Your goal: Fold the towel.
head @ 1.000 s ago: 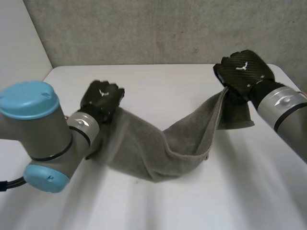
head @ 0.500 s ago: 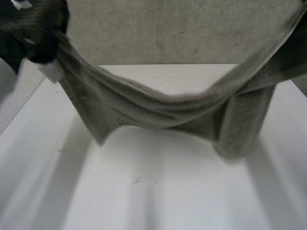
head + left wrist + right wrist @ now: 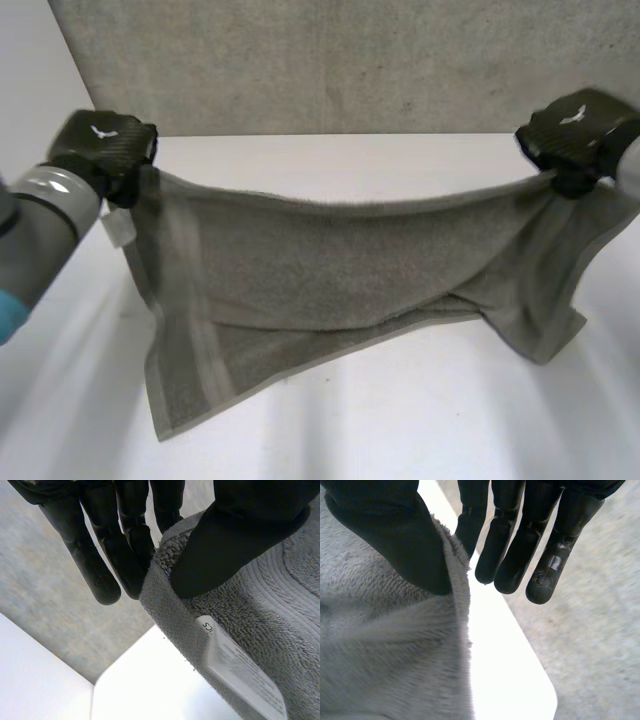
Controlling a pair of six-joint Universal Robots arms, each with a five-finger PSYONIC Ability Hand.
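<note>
A grey towel [image 3: 330, 265] hangs spread above the white table [image 3: 420, 400], held up by its two upper corners. My left hand [image 3: 103, 145] pinches the corner at the left between thumb and fingers, and its wrist view shows the thumb [image 3: 235, 535] pressed on the towel [image 3: 270, 610] beside a white label [image 3: 240, 670]. My right hand [image 3: 575, 135] pinches the corner at the right, the thumb [image 3: 395, 535] clamping the towel's edge [image 3: 395, 650] against the fingers [image 3: 510, 555]. The top edge sags between the hands. The lower part droops, its lower left corner lowest.
A grey concrete wall [image 3: 330, 60] rises behind the table's far edge. The table's rounded far corners appear in both wrist views [image 3: 150, 690] [image 3: 520, 680]. Bare white tabletop lies in front of the hanging towel.
A second ago the towel hung bunched between the hands. My left hand has risen and both hands have moved apart with the corners, so the towel now hangs stretched out.
</note>
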